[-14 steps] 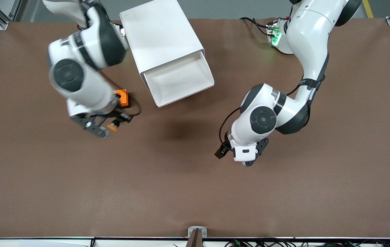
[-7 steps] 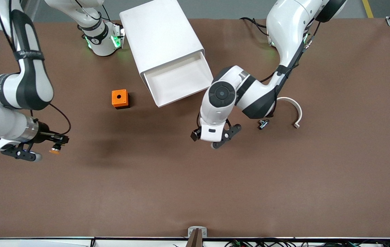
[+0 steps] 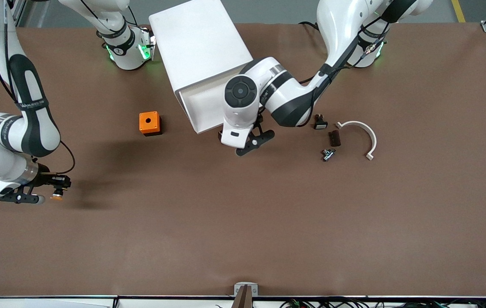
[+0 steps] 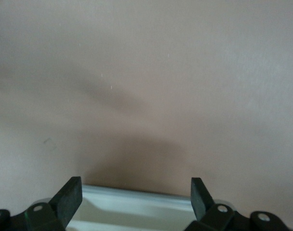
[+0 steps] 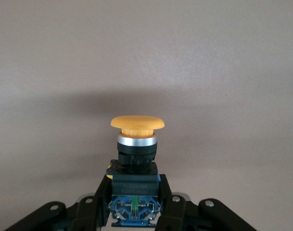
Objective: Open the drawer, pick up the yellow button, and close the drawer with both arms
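1. The right arm's black two-finger gripper (image 3: 46, 191) hangs over the bare brown table (image 3: 243, 239) toward the right arm's end, its fingers clamped on the small push button with a flat orange cap, silver collar, black barrel and bluish rear (image 3: 57, 196). The grip sits on the rear block, so the cap sticks out free; in the right wrist view the button (image 5: 136, 159) stands straight out between the fingers. It should simply hold firm and level, keeping well apart from the cabinet.
2. The orange cube with a round hole in its top (image 3: 149, 123) sits on the table beside the cabinet and plays no part in this step.
3. The shallow white plastic drawer (image 3: 202, 105), topmost in the white rounded-corner box cabinet (image 3: 198, 47), is pulled out and looks empty where visible.
4. The left arm's black two-finger gripper (image 3: 249, 143) is just over the drawer's front edge (image 4: 137, 202), jaws spread wide and holding nothing. Closing appears to be the step in hand. To do it well, I would set the fingers squarely against the front face and push along the drawer's own slanted line, since an off-axis shove may skew the drawer or slide the cabinet.
5. Small black parts (image 3: 328, 137) and a curved white strip (image 3: 364, 132) lie toward the left arm's end.
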Robot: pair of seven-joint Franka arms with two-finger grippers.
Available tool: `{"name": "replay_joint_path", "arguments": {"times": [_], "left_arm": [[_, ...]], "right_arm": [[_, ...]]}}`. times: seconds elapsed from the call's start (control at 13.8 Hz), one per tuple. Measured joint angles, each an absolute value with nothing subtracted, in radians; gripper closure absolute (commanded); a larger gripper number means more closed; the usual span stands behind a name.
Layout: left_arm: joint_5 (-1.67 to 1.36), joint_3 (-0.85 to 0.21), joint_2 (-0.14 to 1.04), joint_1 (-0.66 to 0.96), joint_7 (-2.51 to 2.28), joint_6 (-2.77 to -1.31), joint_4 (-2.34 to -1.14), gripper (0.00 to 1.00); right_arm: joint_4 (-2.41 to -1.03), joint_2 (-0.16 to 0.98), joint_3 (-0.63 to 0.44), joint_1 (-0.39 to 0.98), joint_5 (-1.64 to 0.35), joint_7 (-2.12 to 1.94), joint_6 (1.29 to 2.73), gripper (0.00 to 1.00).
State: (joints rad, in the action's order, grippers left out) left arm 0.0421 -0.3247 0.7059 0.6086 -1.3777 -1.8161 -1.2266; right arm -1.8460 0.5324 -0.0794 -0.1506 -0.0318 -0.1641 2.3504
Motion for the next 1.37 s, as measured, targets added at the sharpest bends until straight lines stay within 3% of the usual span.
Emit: {"name": "replay_joint_path", "arguments": {"times": [0.43,0.51,0.58,0.65,1.16,1.37], "left_arm": [[0.021,-0.367,0.706,0.633,-1.378,-1.793,-1.233,0.01],[0.004,-0.368,0.706,0.638,-1.378,-1.792,-1.233,0.01],[-0.009,-0.369,0.706,0.643,-1.378,-1.79,-1.234,0.01],[-0.023,-0.37,0.706,0.646,-1.378,-1.787,-1.235,0.01],[-0.169,-0.371,0.706,0.672,-1.379,-1.783,-1.262,0.01],[-0.222,-0.37,0.706,0.671,-1.379,-1.782,-1.268,0.01]], "right_arm": [[-1.845,0.601,-0.072,-0.154,-0.032,-0.167,2.428,0.96],[-1.845,0.603,-0.072,-0.154,-0.032,-0.167,2.431,0.81],[-1.844,0.606,-0.072,-0.154,-0.032,-0.167,2.433,0.28],[-1.844,0.61,-0.072,-0.155,-0.032,-0.167,2.434,0.0],[-1.824,0.605,-0.061,-0.151,-0.029,-0.169,2.409,0.0],[-1.768,0.537,-0.056,-0.128,-0.028,-0.157,2.214,0.0]]}}
